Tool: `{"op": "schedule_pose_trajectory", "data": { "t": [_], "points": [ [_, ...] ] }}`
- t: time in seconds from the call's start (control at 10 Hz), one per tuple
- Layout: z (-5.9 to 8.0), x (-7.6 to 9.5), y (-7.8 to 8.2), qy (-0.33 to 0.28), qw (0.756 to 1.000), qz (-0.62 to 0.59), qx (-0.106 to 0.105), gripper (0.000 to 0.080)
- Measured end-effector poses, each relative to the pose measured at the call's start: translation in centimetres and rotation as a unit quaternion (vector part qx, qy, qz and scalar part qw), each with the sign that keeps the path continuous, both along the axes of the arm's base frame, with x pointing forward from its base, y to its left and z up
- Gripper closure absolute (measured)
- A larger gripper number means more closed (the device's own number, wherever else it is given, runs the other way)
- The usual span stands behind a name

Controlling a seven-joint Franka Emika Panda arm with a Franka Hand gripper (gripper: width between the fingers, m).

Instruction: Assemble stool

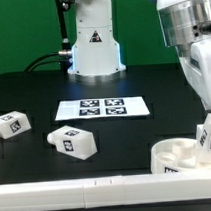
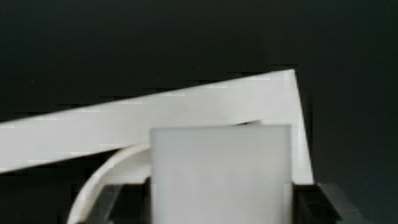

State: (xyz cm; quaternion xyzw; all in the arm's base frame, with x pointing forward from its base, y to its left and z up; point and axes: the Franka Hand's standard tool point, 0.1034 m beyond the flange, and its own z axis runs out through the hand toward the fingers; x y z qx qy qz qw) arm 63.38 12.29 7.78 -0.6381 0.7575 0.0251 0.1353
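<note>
Over the round seat (image 1: 181,156), on its side toward the exterior view's right, the gripper (image 1: 208,118) hangs from the arm (image 1: 190,39) with a chunky white held leg (image 1: 206,138) clamped in it. The wrist view confirms the hold: the leg's blank face (image 2: 217,165) fills the gap between the two dark fingers (image 2: 125,205), the jaws closed to a middling width on it and not empty. The held leg stands roughly upright, its long axis pointing down at the seat and its tag facing the exterior camera. Its lower end sits at or just inside the seat's rim; I cannot tell whether it already touches a socket, since the rim hides the meeting point. The relation that matters is that the seat lies directly beneath the gripper, so the coming move looks like a release of the leg, with the foot lined up over a socket. Any tilt would probably jam it on the socket's edge. Toward the exterior view's left of the seat, two loose legs lie on their sides, a nearer leg (image 1: 73,141) and a farther leg (image 1: 10,123), both well apart from it. The marker board (image 1: 104,109) lies behind the seat and further left, and a white rail (image 1: 88,192) runs in front of the seat.
</note>
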Motion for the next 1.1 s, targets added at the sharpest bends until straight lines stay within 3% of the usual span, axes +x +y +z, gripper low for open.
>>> {"op": "schedule_pose_trajectory", "data": {
  "t": [0.1, 0.2, 0.3, 0.5, 0.8, 1.0, 1.1],
  "points": [
    [0.0, -0.2, 0.1, 0.001, 0.999, 0.038, -0.004, 0.0299],
    [0.2, -0.1, 0.2, 0.005, 0.997, 0.079, -0.004, 0.0299],
    [0.8, 0.4, -0.1, -0.01, 0.992, 0.122, -0.011, 0.0175],
    [1.7, 0.9, 0.3, -0.037, 0.958, 0.285, -0.029, 0.0157],
    [1.4, 0.8, 0.2, -0.059, 0.921, 0.382, -0.047, 0.0151],
    [1.8, 0.9, 0.6, -0.086, 0.829, 0.544, -0.095, 0.0151],
    [1.9, 0.7, 0.6, -0.099, 0.764, 0.627, -0.117, 0.0151]
  ]
}}
